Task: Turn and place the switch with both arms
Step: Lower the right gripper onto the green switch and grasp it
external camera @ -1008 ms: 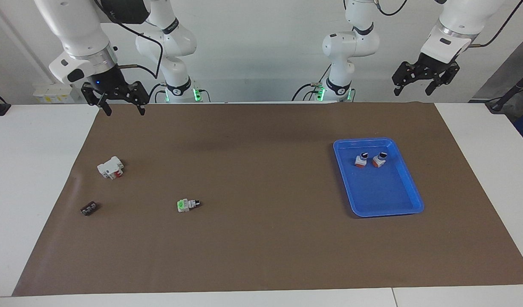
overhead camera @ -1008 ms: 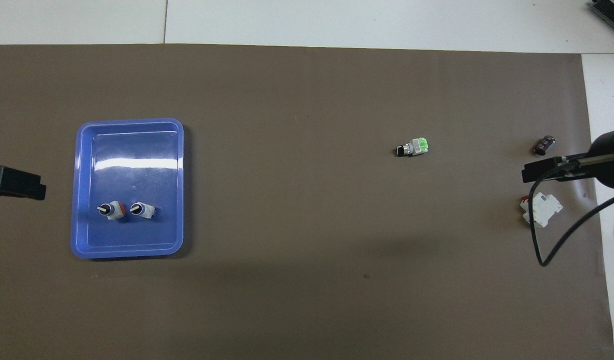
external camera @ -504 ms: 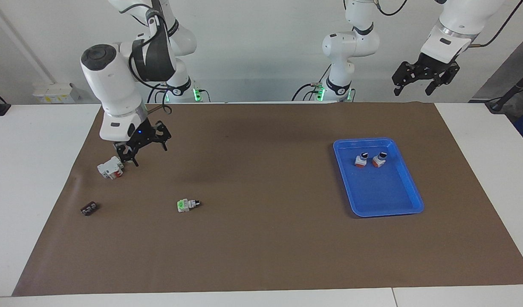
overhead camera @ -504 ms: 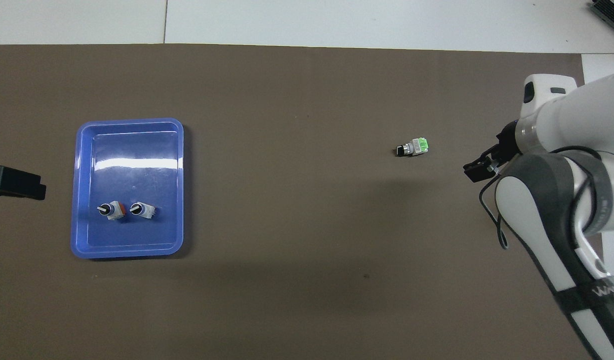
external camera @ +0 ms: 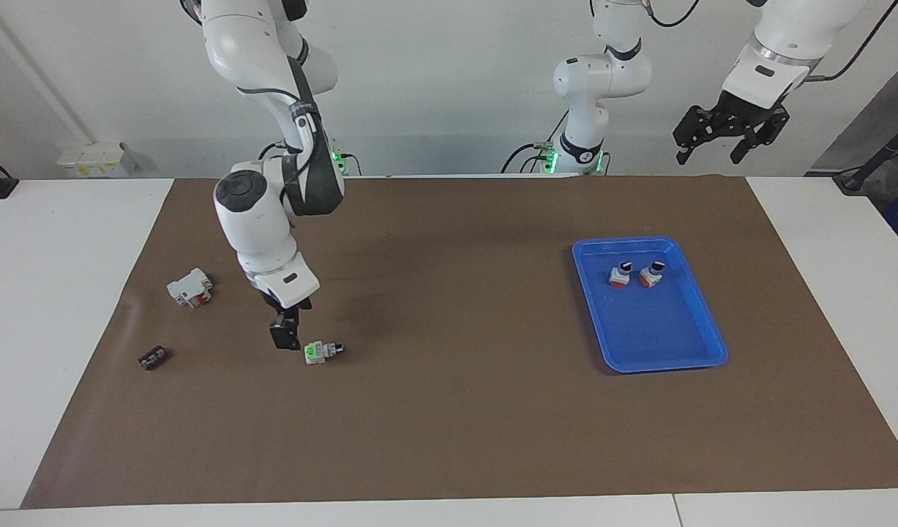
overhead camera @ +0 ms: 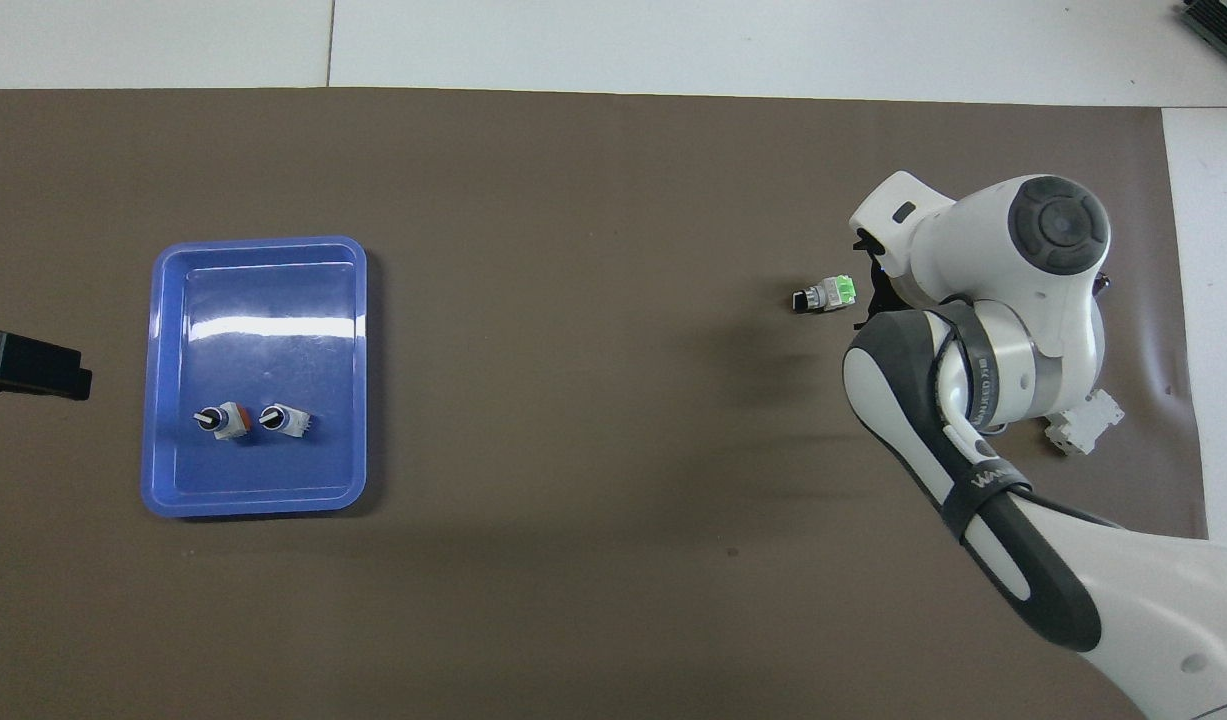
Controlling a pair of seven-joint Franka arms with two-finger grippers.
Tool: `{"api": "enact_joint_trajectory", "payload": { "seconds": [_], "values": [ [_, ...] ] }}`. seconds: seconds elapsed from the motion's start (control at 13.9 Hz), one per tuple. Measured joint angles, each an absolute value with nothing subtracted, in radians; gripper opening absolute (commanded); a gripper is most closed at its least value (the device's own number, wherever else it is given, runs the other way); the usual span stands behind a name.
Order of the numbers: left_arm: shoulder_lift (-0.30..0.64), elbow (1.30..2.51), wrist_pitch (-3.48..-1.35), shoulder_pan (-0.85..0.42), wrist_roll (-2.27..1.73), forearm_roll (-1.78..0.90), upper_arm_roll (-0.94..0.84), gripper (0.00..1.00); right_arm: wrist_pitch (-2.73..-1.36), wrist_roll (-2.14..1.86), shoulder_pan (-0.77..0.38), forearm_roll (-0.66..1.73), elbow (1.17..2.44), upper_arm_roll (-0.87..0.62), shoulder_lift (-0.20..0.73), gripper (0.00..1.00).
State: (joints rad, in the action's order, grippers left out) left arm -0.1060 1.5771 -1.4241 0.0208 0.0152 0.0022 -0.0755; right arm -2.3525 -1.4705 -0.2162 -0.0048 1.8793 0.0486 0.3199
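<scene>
Inside blue tray (external camera: 701, 322) stand two red-based switches (external camera: 619, 275); both pincers spread (right (external camera: 284, 338), left (external camera: 716, 143)).

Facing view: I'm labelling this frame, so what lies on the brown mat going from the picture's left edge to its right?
Small black part → white block with red part → right gripper → green-based switch → blue tray, holding two red-based switches.

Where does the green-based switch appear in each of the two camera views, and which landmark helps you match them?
Facing view: the green-based switch lies on the brown mat, just beside the right gripper.
Overhead view: the switch lies beside the right arm's white wrist.
Shared landmark: the blue tray, toward the left arm's end of the table.
</scene>
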Motion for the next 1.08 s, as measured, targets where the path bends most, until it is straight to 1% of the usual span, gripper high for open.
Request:
{"api": "enact_joint_trajectory", "payload": {
  "seconds": [0.07, 0.29, 0.5, 0.65, 0.86, 1.08],
  "values": [
    [-0.106, 1.577, -1.424, 0.021, 0.015, 0.002, -0.076, 1.0, -2.402, -1.544, -0.23, -0.019, 1.903, 0.049, 0.334, 1.0],
    [-0.106, 1.577, -1.424, 0.021, 0.015, 0.002, -0.076, 1.0, -2.494, -1.667, -0.233, -0.034, 1.957, 0.052, 0.357, 1.0],
    [-0.106, 1.577, -1.424, 0.021, 0.015, 0.002, -0.076, 1.0, -2.538, -1.695, -0.227, -0.035, 1.969, 0.059, 0.373, 0.99],
    [-0.106, 1.577, -1.424, 0.021, 0.015, 0.002, -0.076, 1.0, -2.557, -1.695, -0.22, -0.036, 1.969, 0.061, 0.38, 0.95],
    [-0.106, 1.577, -1.424, 0.021, 0.015, 0.002, -0.076, 1.0, -2.592, -1.689, -0.212, -0.036, 1.969, 0.061, 0.394, 0.85],
    [-0.106, 1.577, -1.424, 0.021, 0.015, 0.002, -0.076, 1.0, -2.602, -1.674, -0.216, -0.035, 1.969, 0.059, 0.402, 0.85]
  ]
}}
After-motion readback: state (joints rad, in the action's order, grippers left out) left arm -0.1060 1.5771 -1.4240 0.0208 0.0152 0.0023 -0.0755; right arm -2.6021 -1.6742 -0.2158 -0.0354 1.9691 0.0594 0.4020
